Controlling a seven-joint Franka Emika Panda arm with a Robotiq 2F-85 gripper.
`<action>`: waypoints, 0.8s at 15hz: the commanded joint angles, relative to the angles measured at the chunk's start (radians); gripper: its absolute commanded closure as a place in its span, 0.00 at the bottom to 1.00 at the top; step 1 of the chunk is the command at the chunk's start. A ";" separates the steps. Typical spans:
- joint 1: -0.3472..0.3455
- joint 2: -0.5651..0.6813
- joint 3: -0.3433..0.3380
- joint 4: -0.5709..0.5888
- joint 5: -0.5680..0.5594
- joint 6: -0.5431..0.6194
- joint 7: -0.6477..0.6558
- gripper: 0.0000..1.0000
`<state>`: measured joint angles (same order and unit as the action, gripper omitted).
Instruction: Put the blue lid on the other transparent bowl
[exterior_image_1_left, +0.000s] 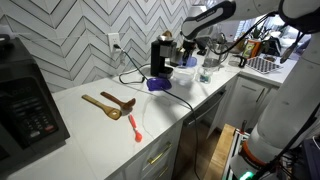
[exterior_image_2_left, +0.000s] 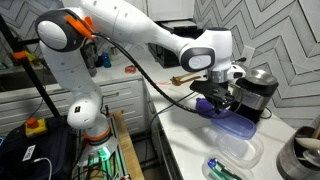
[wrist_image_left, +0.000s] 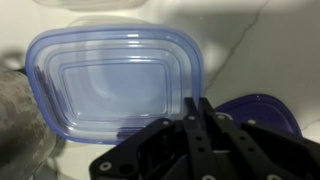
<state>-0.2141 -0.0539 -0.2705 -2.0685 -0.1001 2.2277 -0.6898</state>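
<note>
Beyond the black gripper (wrist_image_left: 200, 125), fingers (wrist_image_left: 191, 132) nearly closed, sits a blue-rimmed clear plastic lid (wrist_image_left: 110, 85). White counter (wrist_image_left: 258, 50) flanks its right edge.

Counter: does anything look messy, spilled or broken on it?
Nothing looks spilled or broken. Two wooden spoons and a red utensil lie loose at odd angles on the counter, and a black cable trails across it from the wall socket. The clear lid looks whole.

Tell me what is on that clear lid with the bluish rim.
In the wrist view nothing shows on the clear lid, only its pale stepped surface. One near corner is hidden behind the fingers.
</note>
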 joint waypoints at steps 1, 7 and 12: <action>-0.023 0.111 -0.012 0.105 0.090 -0.037 -0.067 0.98; -0.081 0.220 0.003 0.205 0.154 -0.079 -0.100 0.98; -0.103 0.266 0.018 0.241 0.156 -0.101 -0.090 0.98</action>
<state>-0.2947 0.1819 -0.2715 -1.8639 0.0365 2.1600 -0.7695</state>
